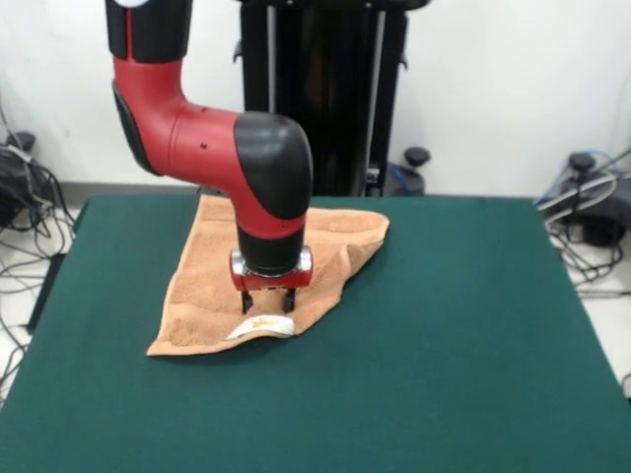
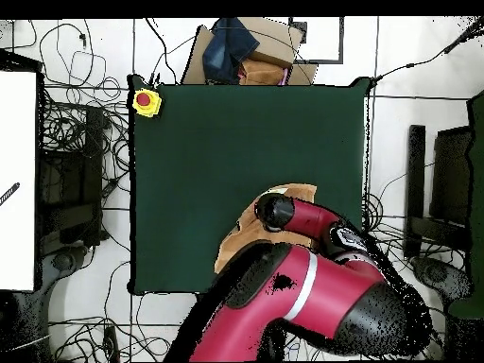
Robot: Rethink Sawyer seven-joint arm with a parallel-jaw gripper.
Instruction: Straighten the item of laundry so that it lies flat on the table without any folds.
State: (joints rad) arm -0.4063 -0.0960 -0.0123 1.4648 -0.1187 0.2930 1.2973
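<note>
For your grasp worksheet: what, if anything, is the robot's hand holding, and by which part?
It is holding nothing: the hand stands open-fingered over the towel at its front edge, by the white label.

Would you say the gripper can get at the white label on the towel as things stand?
Probably yes. The gripper hangs right above the white label at the towel's near edge, jaws apart, and nothing lies between them.

Front camera faces the table (image 1: 473, 325) across it; overhead camera looks straight down.
</note>
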